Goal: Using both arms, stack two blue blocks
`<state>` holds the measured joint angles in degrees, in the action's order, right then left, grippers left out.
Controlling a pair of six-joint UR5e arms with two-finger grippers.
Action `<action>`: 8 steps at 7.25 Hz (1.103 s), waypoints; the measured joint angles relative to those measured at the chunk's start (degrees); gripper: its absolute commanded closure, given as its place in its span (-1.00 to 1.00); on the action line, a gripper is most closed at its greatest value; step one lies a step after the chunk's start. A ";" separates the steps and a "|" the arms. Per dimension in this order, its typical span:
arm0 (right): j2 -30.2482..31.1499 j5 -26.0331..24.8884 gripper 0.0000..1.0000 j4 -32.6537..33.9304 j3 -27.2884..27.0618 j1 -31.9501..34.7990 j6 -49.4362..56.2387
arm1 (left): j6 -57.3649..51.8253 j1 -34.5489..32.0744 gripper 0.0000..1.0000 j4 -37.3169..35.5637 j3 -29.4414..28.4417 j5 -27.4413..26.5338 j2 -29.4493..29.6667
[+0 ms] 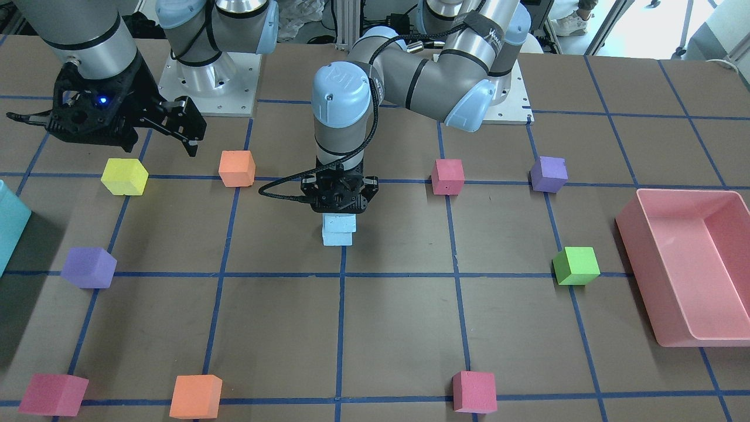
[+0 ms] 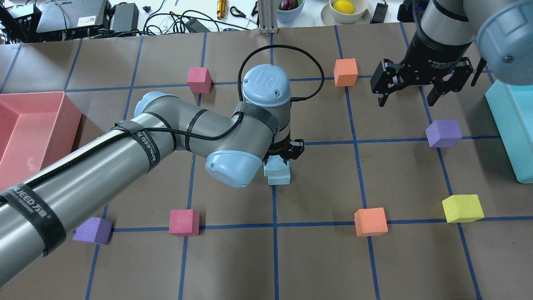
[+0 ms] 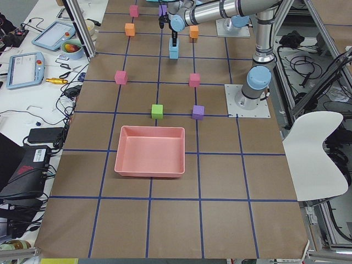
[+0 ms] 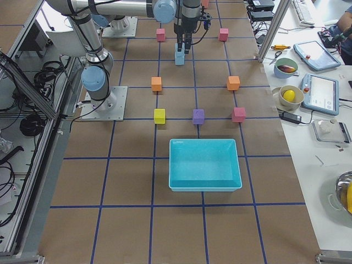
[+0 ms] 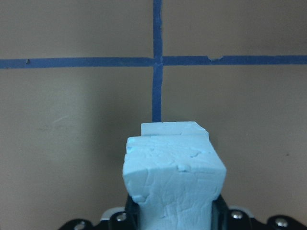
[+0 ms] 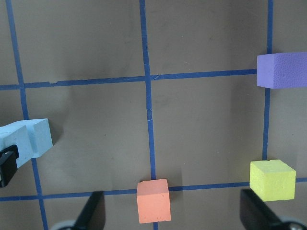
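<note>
Two pale blue blocks stand stacked near the table's middle: the upper blue block (image 1: 340, 223) rests on the lower blue block (image 1: 337, 238), slightly offset. My left gripper (image 1: 340, 205) points straight down and is shut on the upper block; in the left wrist view the upper block (image 5: 172, 182) sits between the fingers, with the lower block (image 5: 172, 128) peeking out beyond it. The stack also shows in the overhead view (image 2: 278, 171). My right gripper (image 2: 410, 98) is open and empty, hovering far from the stack near an orange cube (image 2: 345, 72).
A pink bin (image 1: 685, 269) stands on my left side and a teal bin (image 2: 512, 129) on my right. Purple (image 2: 443, 133), yellow (image 2: 462, 208), orange (image 2: 370, 221), red (image 2: 184, 222) and green (image 1: 576, 265) cubes are scattered around the grid.
</note>
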<state>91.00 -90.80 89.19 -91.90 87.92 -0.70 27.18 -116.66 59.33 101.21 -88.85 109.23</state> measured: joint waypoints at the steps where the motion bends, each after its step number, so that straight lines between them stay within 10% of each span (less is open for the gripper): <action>1: 0.32 0.20 -1.00 -0.04 0.11 0.14 0.01 | 0.14 -0.01 0.95 -0.56 -0.01 -0.03 0.32; 3: 0.93 0.35 -1.00 -0.06 -0.17 0.27 0.31 | 0.25 -0.03 0.57 -0.92 0.06 0.05 0.69; 4: 1.04 0.36 -1.00 -0.07 -0.24 0.35 0.53 | 0.25 -0.02 -0.70 -0.96 0.16 0.09 0.75; 5: 1.07 0.34 -1.00 -0.07 -0.30 0.36 0.68 | 0.26 -0.03 -1.00 -0.98 0.29 0.14 0.78; 8: 1.11 -0.02 -1.00 -0.14 -0.65 0.24 0.86 | 0.16 -0.05 -1.00 -0.97 0.29 1.20 -0.35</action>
<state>92.12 -90.82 89.04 -92.55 88.16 0.16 27.33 -116.71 58.36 101.50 -87.65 108.87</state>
